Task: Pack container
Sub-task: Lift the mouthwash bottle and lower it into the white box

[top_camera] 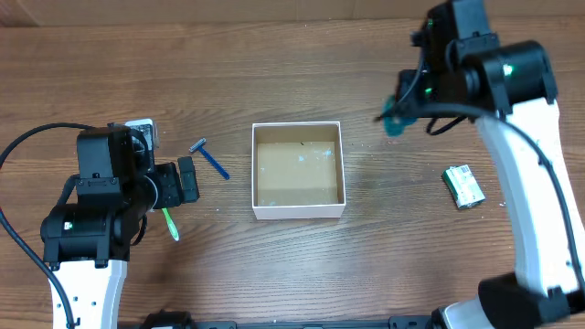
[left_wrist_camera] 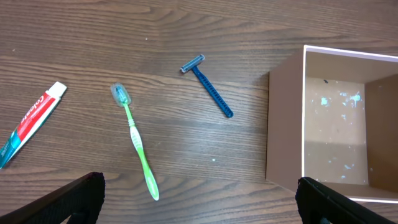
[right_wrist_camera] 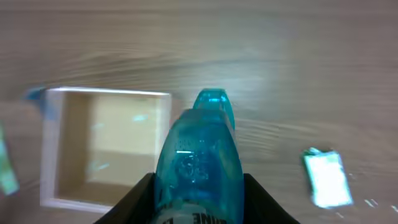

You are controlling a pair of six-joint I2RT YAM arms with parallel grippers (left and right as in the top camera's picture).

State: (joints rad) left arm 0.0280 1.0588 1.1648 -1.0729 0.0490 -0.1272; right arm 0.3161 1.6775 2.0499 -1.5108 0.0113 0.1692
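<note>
Overhead, you are looking down on a wooden table [top_camera: 292, 55] with your two arms at its left and right edges.

At the far left, your left gripper [top_camera: 187, 180] points toward the middle of the table. In the left wrist view its jaws stand wide apart, released, with nothing between them [left_wrist_camera: 199, 190]. That view also shows a red, white and green toothpaste tube [left_wrist_camera: 31, 124] lying flat at the left, angled. Next to it lies a green toothbrush [left_wrist_camera: 137, 146] [top_camera: 170, 224], which the overhead view shows just below the left gripper. To its right is a blue razor [left_wrist_camera: 208, 86], lying diagonally between the left gripper and the box [top_camera: 210, 160], touching neither.

The container [top_camera: 298, 212] sits near the middle of the table. It is a shallow square box with thin white walls and a brown cardboard floor marked with pale flecks. Its near wall fills the right side of the left wrist view [left_wrist_camera: 283, 124].

To the right of the box and toward the far edge, your right gripper [top_camera: 400, 108] is clenched around a translucent teal bottle [top_camera: 394, 124]. In the blurred right wrist view the bottle [right_wrist_camera: 199, 155] stands between both fingers [right_wrist_camera: 140, 199], its cap pointing away.

Farthest right, a small green-and-white packet [top_camera: 463, 185] lies flat on the table, well apart from the box.
</note>
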